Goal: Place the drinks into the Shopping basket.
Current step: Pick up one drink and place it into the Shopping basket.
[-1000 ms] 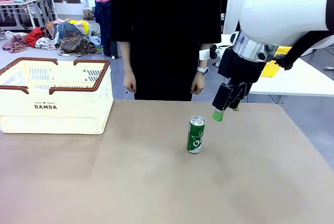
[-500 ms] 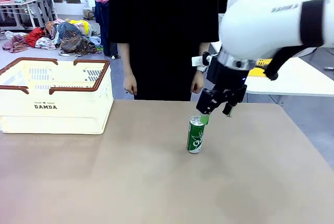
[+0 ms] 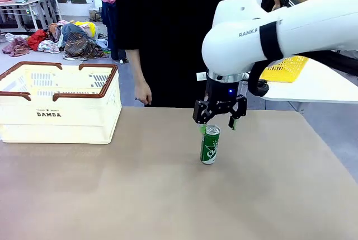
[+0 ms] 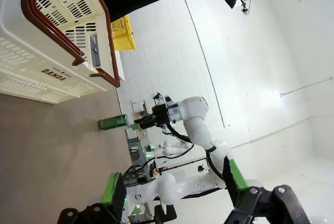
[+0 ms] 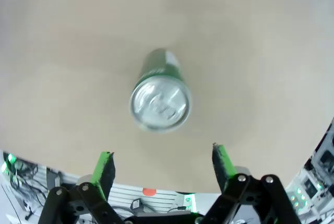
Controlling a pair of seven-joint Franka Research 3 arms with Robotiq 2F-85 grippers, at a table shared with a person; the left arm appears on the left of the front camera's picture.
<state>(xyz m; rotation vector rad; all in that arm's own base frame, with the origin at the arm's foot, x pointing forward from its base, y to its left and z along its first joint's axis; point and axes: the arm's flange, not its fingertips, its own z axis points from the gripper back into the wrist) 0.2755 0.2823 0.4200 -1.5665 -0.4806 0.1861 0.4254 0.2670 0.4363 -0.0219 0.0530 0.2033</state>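
Can: one green can (image 3: pixel 210 145) with a silver top stands upright on the worktop (image 3: pixel 140 195), free of any grip. It is the one drink to be seen.
Right claw: the right claw (image 3: pixel 217 125) hangs right above the can, pointing down. Its jaws are spread wide and empty; the right wrist view puts a green pad on either side of the can top (image 5: pixel 159 104), above it and not touching.
Shopping basket: the cream Shopping basket (image 3: pixel 56 122) with its brown rim sits well to the left of the can, on the same worktop.
Left claw: the left claw (image 4: pixel 173 174) is well apart from the can, on the basket's side of it. Its jaws are wide and nothing is in them.
Person: a person in black (image 3: pixel 168 38) stands just beyond the can, one hand (image 3: pixel 144 95) hanging down.
Progress: early, by my reading – the can is neither gripped nor lifted. Grasp, carry and release into the basket all remain. The basket's floor is hidden behind its near wall, so its contents cannot be told.
Writing: "DAMDA" on the basket's side, with a smaller line above it too fine to read; white lettering on the can, not legible; "RANKA" on the right arm's casing (image 3: pixel 249 32).
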